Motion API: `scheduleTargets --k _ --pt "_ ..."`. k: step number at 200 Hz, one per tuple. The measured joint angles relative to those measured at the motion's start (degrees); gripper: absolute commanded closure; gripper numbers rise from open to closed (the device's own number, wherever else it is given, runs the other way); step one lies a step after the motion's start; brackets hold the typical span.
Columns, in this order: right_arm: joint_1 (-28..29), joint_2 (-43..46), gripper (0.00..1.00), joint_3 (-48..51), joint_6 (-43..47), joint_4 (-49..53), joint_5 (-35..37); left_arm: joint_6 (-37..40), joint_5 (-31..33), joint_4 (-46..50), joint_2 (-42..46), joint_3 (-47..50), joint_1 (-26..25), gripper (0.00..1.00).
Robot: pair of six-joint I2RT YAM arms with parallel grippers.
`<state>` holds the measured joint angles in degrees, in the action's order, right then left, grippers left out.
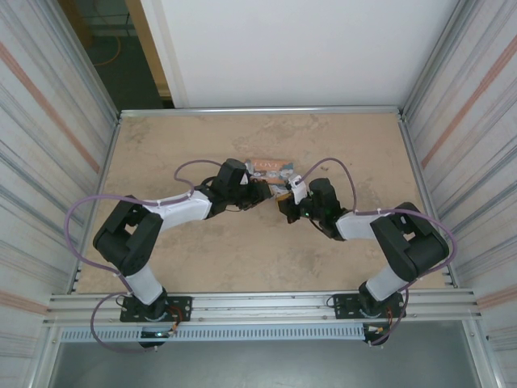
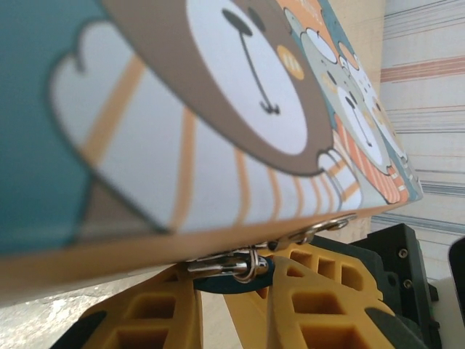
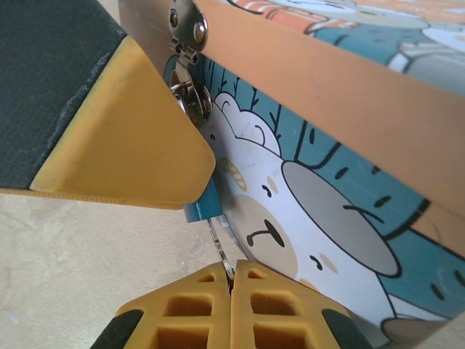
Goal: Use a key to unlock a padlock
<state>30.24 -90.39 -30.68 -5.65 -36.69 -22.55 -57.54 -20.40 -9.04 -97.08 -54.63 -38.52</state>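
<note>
The tiny blue padlock [image 3: 204, 206] hangs by its silvery shackle [image 2: 251, 265] from the metal hasp of the picture box [image 1: 271, 167]. My left gripper [image 2: 225, 291] is shut on the padlock's blue body [image 2: 218, 282], and one of its yellow fingers [image 3: 120, 142] hides most of the padlock in the right wrist view. My right gripper [image 3: 232, 282] is shut on a thin metal key [image 3: 220, 251]. The key's blade runs up to the padlock's lower end. Seen from above, both grippers [image 1: 262, 192] [image 1: 285, 199] meet at the box's near side.
The cartoon-bear box [image 2: 240, 116] lies at the middle of the beige table [image 1: 242, 250] just behind both grippers. Pale striped walls [image 1: 48, 162] enclose the table left and right. A rail [image 1: 258, 305] runs along the near edge.
</note>
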Motion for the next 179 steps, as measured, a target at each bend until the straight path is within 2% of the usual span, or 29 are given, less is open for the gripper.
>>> scheduleTargets --k 73,179 --pt "-0.2 -1.3 1.00 -2.6 -4.7 2.2 -2.9 -0.4 -0.4 -0.2 0.0 0.2 0.2 0.77" --pt "1.9 -1.3 1.00 -3.1 -4.3 5.6 0.5 -0.4 -0.7 -1.3 -0.2 2.0 0.2 0.77"
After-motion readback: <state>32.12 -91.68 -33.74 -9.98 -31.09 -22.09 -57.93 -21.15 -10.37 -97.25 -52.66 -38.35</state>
